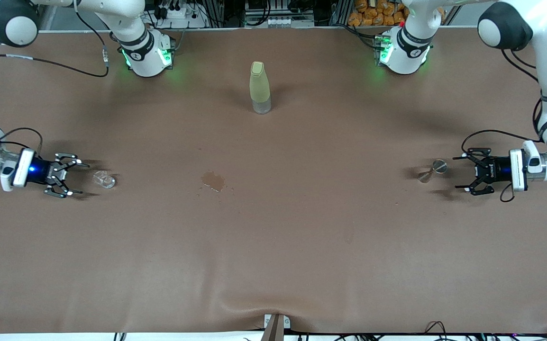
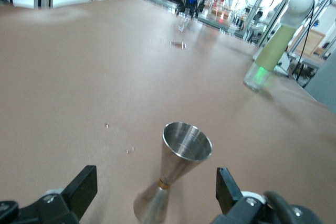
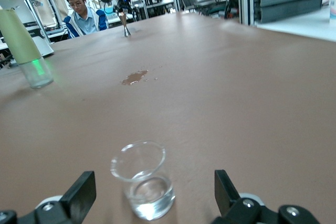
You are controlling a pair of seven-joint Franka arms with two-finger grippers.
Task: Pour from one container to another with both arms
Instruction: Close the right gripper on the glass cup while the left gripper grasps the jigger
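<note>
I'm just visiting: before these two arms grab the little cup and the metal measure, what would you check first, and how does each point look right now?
1. Right gripper open, lined up beside the glass cup: ok.
2. Left gripper open, facing the jigger: ok.
3. Glass cup upright with clear liquid inside: ok.
4. Jigger standing upright, upper bowl empty: ok.
5. Table dry between them: not ok, a brown spill lies mid-table.
6. Bottle out of both arms' way: ok.
</note>
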